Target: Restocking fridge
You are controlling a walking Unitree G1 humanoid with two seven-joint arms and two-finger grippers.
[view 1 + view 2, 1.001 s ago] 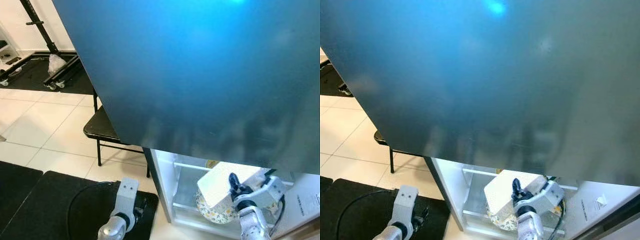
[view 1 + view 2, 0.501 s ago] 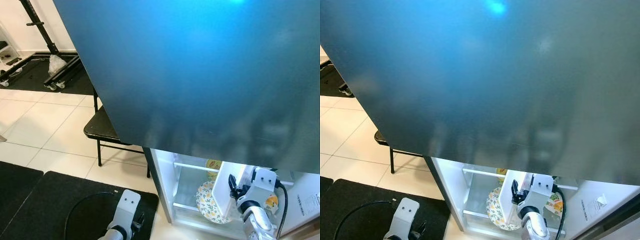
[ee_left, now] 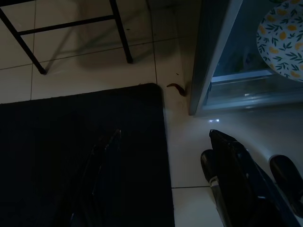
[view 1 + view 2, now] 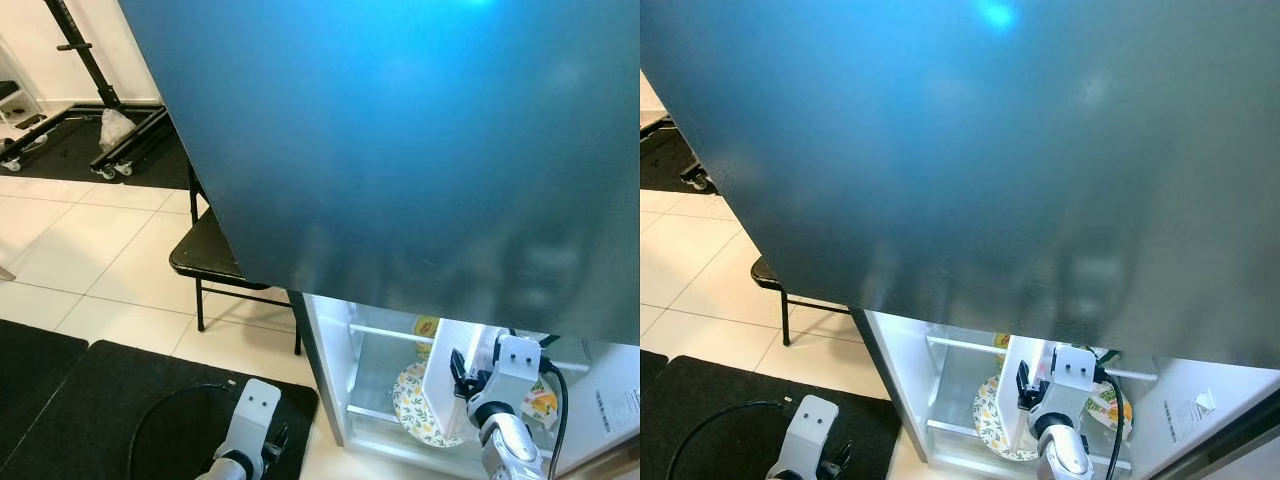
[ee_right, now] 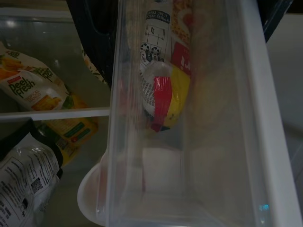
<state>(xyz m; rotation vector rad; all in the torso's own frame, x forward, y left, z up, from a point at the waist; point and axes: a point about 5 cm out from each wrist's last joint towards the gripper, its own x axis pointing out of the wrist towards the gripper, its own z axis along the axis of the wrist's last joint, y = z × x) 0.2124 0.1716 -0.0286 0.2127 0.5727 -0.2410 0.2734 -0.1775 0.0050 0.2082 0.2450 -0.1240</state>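
My right gripper (image 4: 458, 372) is shut on a clear plastic container (image 4: 441, 378), held upright on its edge at the open lower compartment of the fridge (image 4: 366, 352). In the right wrist view the container (image 5: 189, 142) runs between the black fingers (image 5: 92, 40) and holds a red, yellow and white packet (image 5: 163, 90). A floral plate (image 4: 408, 402) stands on the shelf just behind the container. My left gripper (image 3: 170, 189) hangs open low over a black mat (image 3: 80, 156), beside the fridge's corner.
The big blue fridge door (image 4: 400, 150) looms over most of the head view. A black folding chair (image 4: 205, 255) stands left of the fridge, with a wheeled black stand (image 4: 90, 60) farther back. Snack bags (image 5: 28, 87) lie on the shelves near the container.
The right gripper has turned the container from lying tilted and flat-side-up to standing on edge, uncovering the plate. The left arm has sunk slightly lower.
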